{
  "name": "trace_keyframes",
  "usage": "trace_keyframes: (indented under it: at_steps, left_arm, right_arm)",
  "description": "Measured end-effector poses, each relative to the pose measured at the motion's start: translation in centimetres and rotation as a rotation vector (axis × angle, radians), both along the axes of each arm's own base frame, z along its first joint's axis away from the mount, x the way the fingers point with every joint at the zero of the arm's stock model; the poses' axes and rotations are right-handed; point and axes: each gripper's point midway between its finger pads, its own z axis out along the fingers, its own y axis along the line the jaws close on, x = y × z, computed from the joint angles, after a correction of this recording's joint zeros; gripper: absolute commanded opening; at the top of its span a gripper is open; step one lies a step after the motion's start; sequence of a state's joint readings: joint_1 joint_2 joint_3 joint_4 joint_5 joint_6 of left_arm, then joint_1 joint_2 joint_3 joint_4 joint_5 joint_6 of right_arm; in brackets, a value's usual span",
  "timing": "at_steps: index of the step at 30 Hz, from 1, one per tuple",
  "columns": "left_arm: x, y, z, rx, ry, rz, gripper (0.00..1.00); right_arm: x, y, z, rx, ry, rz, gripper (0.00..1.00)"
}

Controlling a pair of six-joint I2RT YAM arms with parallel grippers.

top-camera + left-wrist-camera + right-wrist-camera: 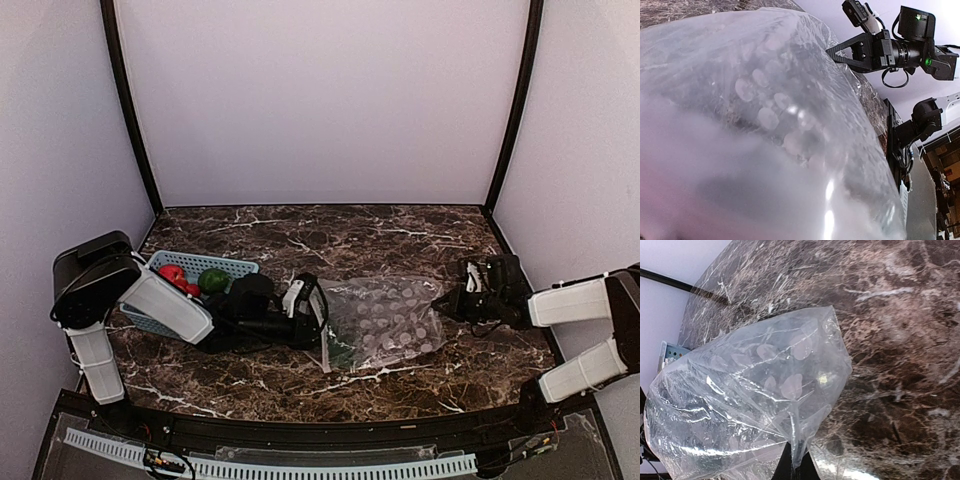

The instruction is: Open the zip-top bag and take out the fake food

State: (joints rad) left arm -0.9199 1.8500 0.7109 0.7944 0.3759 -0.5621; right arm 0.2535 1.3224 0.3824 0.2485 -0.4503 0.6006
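Note:
The clear zip-top bag (385, 320) lies on the marble table between my two grippers. My right gripper (447, 303) is shut on the bag's right edge; in the right wrist view its dark fingertips (790, 467) pinch a fold of the bag (750, 405). My left gripper (316, 314) is at the bag's left edge. The bag's plastic (765, 125) covers the left wrist view and hides the left fingers. Red fake food (175, 273) and a green piece (213, 281) lie in the light-blue basket (230, 266). A dark green shape (341, 352) shows at the bag's near-left corner.
The basket stands at the left, partly under my left arm (165, 305). My right gripper also shows in the left wrist view (842, 52). Pale walls close the table at the back and sides. The table's front edge (300, 420) runs close below the bag.

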Motion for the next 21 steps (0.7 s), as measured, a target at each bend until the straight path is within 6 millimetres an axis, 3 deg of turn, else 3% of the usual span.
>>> trace_keyframes:
  at_steps: [14,17,21]
  left_arm:
    - [1.2,2.9,1.9,-0.075,-0.001,0.108,0.42]
    - [1.4,3.3,3.7,-0.093,-0.037,0.124,0.42]
    - [2.2,4.8,8.5,-0.113,-0.134,0.171,0.42]
  right_arm:
    - [0.5,-3.2,0.5,-0.026,-0.029,-0.123,0.0]
    - [0.6,-3.4,0.5,-0.028,-0.03,-0.132,0.0]
    - [0.7,-3.7,0.5,-0.029,-0.03,-0.14,0.0]
